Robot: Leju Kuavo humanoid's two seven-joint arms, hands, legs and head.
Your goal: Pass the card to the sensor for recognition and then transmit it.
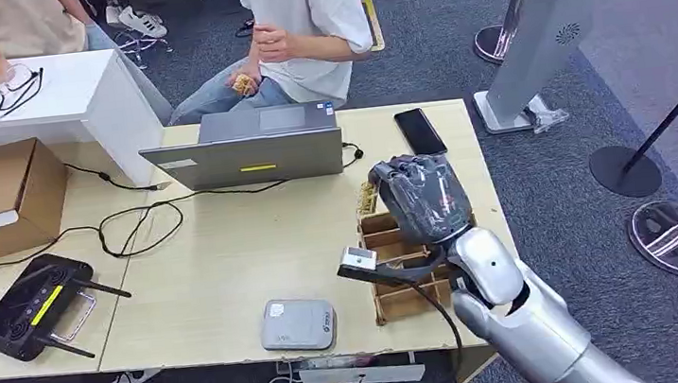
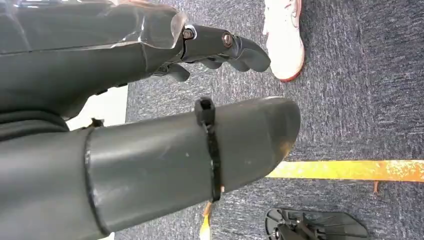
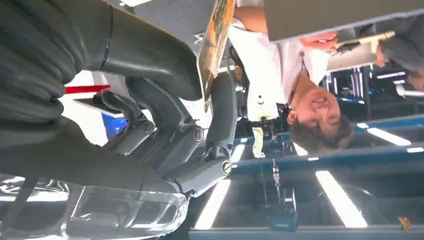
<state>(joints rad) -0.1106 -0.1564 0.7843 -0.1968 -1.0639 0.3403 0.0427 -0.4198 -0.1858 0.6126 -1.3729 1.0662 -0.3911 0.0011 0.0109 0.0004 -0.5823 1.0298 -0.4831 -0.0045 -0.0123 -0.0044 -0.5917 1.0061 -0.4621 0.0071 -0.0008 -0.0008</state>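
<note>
**Card pinched edge-on above the tray, sensor next**

Our right hand (image 1: 419, 197) hovers over the right side of the table (image 1: 228, 260), its back turned up toward the head camera. From the right wrist we see the card (image 3: 216, 45) edge-on, caught between the thick thumb (image 3: 145, 47) and the dark fingers (image 3: 220, 115), so we judge this hand closed on the card in a pinch. In the head view the card itself shows at the left of the hand.

We expect the card to be light, thin and stiff, with slick faces. A pinch across both flat faces near one end suits it, leaving most of the card free to show to the reader. Too loose a hold and it could slide out; a hard squeeze is not needed.

Just below the hand sits the brown divided tray (image 1: 405, 265), by the table's right edge. Left of it and nearer us lies the grey sensor (image 1: 298, 324), flat at the near edge. Farther off stand a laptop (image 1: 255, 148) and a black phone (image 1: 420, 131), with a person (image 1: 299, 25) seated behind.

Our left hand (image 2: 150, 130) hangs over carpet, fingers apart, holding nothing.
</note>
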